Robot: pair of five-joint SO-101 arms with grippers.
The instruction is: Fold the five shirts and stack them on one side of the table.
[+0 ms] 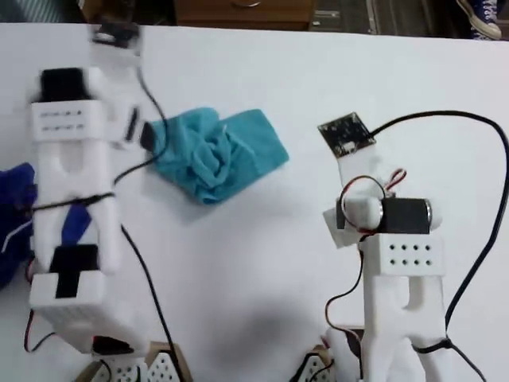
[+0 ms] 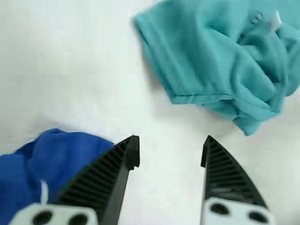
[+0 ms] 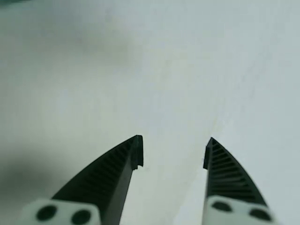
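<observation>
A crumpled teal shirt point(image 1: 215, 155) lies on the white table point(image 1: 262, 263), left of centre. A blue shirt point(image 1: 14, 215) is bunched at the table's left edge, partly behind the left arm. My left gripper point(image 2: 169, 152) is open and holds nothing. It hangs over bare table, with the teal shirt point(image 2: 215, 61) a short way ahead of its tips and the blue shirt point(image 2: 42, 159) beside one finger. In the high view it is close to the teal shirt's left edge point(image 1: 141, 130). My right gripper point(image 3: 173, 152) stands open over bare white table, holding nothing.
The right arm point(image 1: 402, 255) stands at the right, with its camera board point(image 1: 347, 134) and a looping black cable point(image 1: 485, 223). The table's far edge point(image 1: 318, 30) runs along the top, with wooden furniture behind it. Bare table lies between the arms.
</observation>
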